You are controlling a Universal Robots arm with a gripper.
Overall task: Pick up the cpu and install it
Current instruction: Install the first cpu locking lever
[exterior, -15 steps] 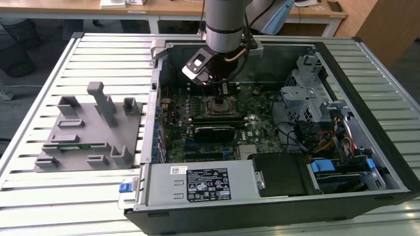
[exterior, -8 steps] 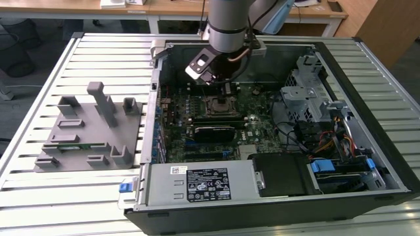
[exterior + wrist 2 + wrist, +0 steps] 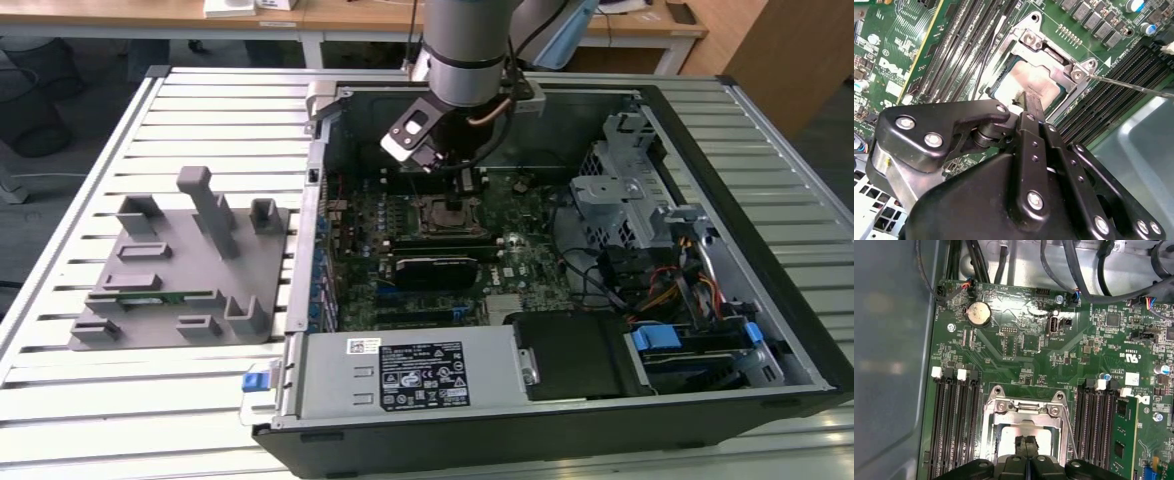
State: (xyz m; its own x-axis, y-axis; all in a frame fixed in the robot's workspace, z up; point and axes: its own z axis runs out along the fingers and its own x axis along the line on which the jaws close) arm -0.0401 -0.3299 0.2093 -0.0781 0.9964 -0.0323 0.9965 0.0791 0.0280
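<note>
The cpu is a small silvery square lying flat inside the metal socket frame on the green motherboard. In the first wrist view the cpu shows through the socket frame. My gripper is directly over it, its two black fingers pressed together with no gap. The fingertips rest at or just above the chip's top, and nothing is between them. In the exterior view the arm reaches down into the open computer case, with the gripper above the socket.
Black memory slots flank the socket on both sides, and a thin wire lever sticks out beside the frame. A grey parts fixture holding a green memory stick lies outside the case. Drive cage and cables crowd the exterior view's right.
</note>
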